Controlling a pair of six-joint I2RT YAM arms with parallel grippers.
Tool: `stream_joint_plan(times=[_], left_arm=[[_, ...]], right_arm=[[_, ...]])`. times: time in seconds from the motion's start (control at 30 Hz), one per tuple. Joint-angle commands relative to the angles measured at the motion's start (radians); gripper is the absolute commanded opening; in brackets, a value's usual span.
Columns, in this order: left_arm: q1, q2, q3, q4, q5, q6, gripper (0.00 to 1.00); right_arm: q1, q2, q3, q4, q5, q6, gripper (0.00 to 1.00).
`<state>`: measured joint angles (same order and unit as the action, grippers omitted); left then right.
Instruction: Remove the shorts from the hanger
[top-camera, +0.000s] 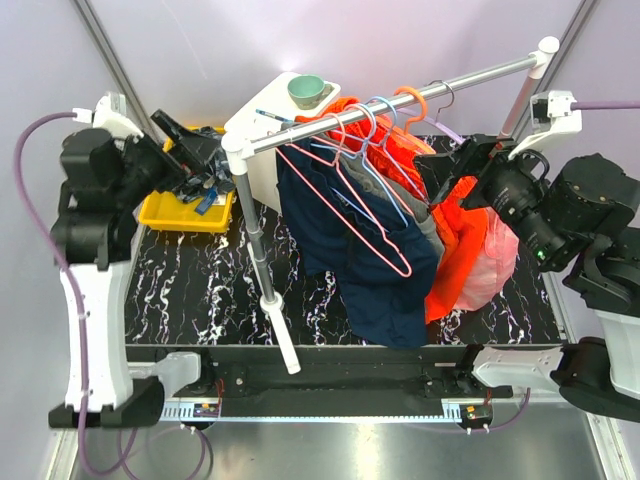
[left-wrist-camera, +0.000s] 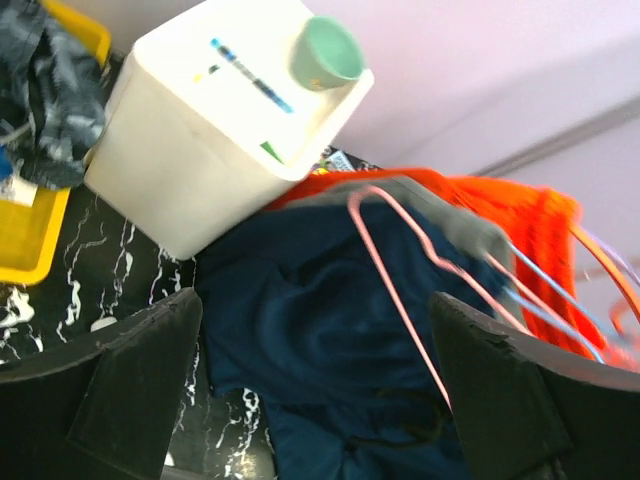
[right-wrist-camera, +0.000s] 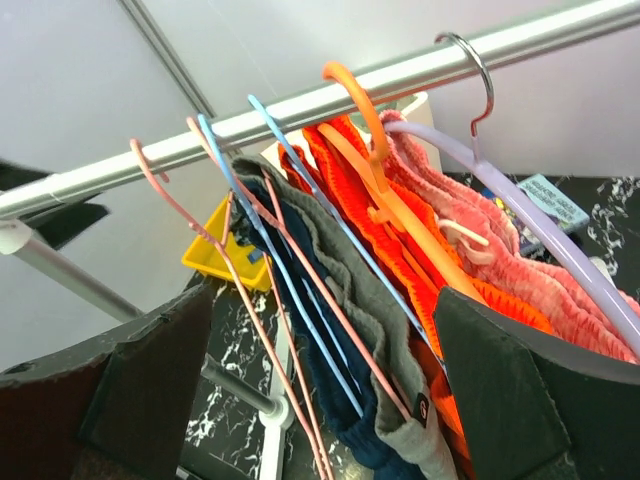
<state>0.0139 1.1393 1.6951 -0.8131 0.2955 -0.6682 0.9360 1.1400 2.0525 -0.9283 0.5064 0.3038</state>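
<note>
The shorts, dark with pale leaf shapes, lie bunched in the yellow tray at the back left, off the rail. The thin pink hanger hangs bare at the front of the rail, in front of a navy garment; its wire also shows in the left wrist view and the right wrist view. My left gripper is open over the tray's right side and faces the navy garment. My right gripper is open beside the hanging clothes. Neither holds anything.
A silver rail on a white stand carries blue, orange and lilac hangers with navy, grey, orange and pink garments. A white box with a green cup stands behind the rail's left end.
</note>
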Motion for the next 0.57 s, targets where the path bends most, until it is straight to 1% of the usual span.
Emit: stream_joint_plan(times=[0.0,0.03,0.07,0.13,0.17,0.27,0.4,0.5,0.53], left_arm=[[-0.058,-0.14,0.054,-0.052,0.028,0.133,0.99],[-0.069,-0.162,0.043,-0.051,0.037,0.148,0.99],[-0.084,-0.203,0.041,-0.052,0.042,0.168,0.99],[-0.114,-0.269,0.035,-0.052,0.05,0.222,0.99],[-0.117,-0.286,0.038,-0.049,0.054,0.238,0.99],[-0.121,-0.308,0.092,-0.051,0.109,0.275,0.99],[-0.121,-0.288,0.146,-0.037,0.247,0.239,0.99],[-0.121,-0.288,0.155,-0.02,0.281,0.219,0.99],[-0.121,-0.283,0.175,-0.014,0.292,0.216,0.99]], right_arm=[[0.004,0.017,0.063,-0.107,0.063,0.089,1.0],[0.003,0.02,0.093,-0.139,0.072,0.122,1.0],[0.003,0.026,0.11,-0.209,0.083,0.185,1.0],[0.003,0.03,0.159,-0.276,0.084,0.247,1.0],[0.003,0.033,0.176,-0.343,0.098,0.312,1.0],[0.003,0.033,0.218,-0.412,0.093,0.389,1.0],[0.003,0.029,0.228,-0.426,0.09,0.405,1.0],[0.003,0.041,0.253,-0.42,0.089,0.37,1.0],[0.003,0.049,0.291,-0.42,0.092,0.362,1.0]])
